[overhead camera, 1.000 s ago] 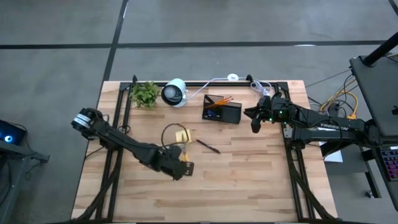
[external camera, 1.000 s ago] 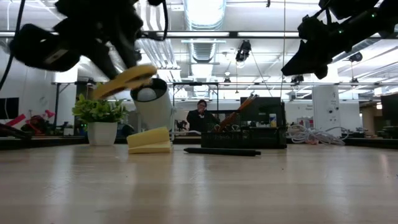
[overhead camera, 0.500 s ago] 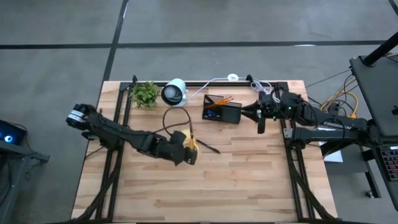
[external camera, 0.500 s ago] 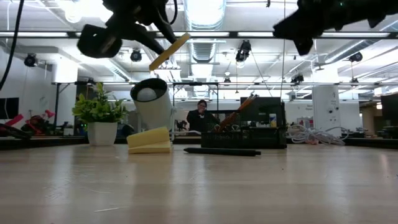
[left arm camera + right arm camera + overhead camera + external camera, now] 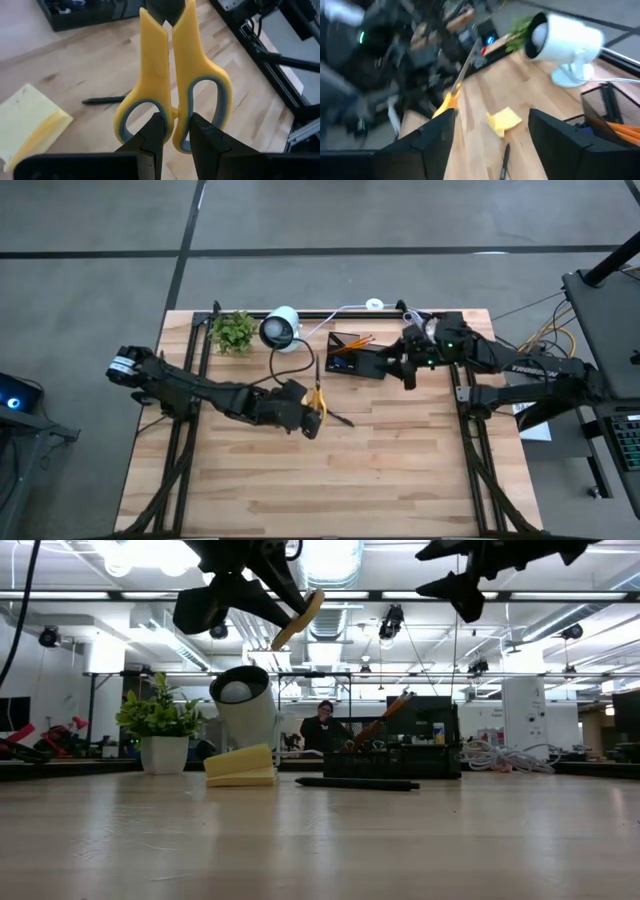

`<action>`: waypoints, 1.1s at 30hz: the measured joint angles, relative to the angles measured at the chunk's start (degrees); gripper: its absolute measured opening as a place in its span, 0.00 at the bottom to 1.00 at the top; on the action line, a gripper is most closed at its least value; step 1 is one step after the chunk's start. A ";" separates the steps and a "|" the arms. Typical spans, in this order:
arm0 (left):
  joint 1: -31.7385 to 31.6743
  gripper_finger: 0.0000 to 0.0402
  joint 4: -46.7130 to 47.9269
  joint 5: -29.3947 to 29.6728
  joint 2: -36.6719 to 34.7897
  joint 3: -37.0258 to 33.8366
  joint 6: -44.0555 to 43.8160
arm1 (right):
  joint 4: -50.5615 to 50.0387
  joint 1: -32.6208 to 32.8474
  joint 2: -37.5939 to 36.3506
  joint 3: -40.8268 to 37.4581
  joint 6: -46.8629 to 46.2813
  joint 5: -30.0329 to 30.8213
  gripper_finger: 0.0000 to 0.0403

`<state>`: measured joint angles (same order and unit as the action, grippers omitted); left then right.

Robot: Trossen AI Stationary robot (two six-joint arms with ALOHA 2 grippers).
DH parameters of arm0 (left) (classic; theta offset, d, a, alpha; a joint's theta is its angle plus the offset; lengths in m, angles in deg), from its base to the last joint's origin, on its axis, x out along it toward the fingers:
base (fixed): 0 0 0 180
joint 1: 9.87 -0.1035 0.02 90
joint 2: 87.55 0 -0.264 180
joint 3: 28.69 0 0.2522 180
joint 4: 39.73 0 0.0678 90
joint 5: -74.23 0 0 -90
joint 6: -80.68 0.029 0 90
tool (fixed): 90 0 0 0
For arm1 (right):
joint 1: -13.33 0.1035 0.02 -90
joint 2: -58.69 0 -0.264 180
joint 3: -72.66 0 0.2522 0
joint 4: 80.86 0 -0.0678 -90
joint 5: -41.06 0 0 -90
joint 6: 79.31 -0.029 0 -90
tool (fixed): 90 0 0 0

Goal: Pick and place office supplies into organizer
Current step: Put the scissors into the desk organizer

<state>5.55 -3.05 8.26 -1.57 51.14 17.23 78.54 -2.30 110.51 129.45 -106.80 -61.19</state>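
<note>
Organizer (image 5: pixel 357 357) at back of table (image 5: pixel 400 470) holds orange pencils (image 5: pixel 354 340) leaning out of its taller section. Scissors (image 5: pixel 316 396) gripped by handles in left tool (image 5: pixel 309 413), lifted above table, left of organizer, long axis toward table's back edge. Right tool (image 5: pixel 405 367) spread wide, holding nothing, beside organizer. Sticky pad (image 5: pixel 240 765), pen (image 5: pixel 356 783) on wooden table; workshop behind.

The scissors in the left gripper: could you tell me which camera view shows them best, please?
The left wrist view: the scissors fill it, yellow handles pinched by the left gripper. The high view shows a small yellow sliver; the low view, one handle held high; the right wrist view, a blurred streak.
</note>
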 joint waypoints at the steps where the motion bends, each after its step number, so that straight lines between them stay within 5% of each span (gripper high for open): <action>1: -0.21 0.13 -0.06 -0.64 0.00 0.00 0.90 | -0.98 0.41 0.83 0.74 2.18 -0.96 0.60; 13: -1.59 0.13 -1.35 -10.75 0.00 -0.02 0.83 | -9.48 13.52 9.61 11.66 47.90 -2.61 0.60; 18: -2.60 0.13 -5.69 -16.66 0.00 -0.02 0.71 | -12.90 19.54 14.81 15.78 65.01 7.28 0.60; 24: -4.60 0.13 -7.46 -23.42 0.00 -0.02 -2.28 | -15.96 23.50 21.37 20.91 74.21 15.59 0.58; 33: -5.70 0.13 -7.88 -25.67 0.02 -0.02 -5.37 | -20.52 27.13 28.92 26.84 80.93 22.81 0.56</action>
<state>-0.15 -10.94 -17.41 -1.55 51.11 11.85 58.01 24.83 139.44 156.30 -25.86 -38.38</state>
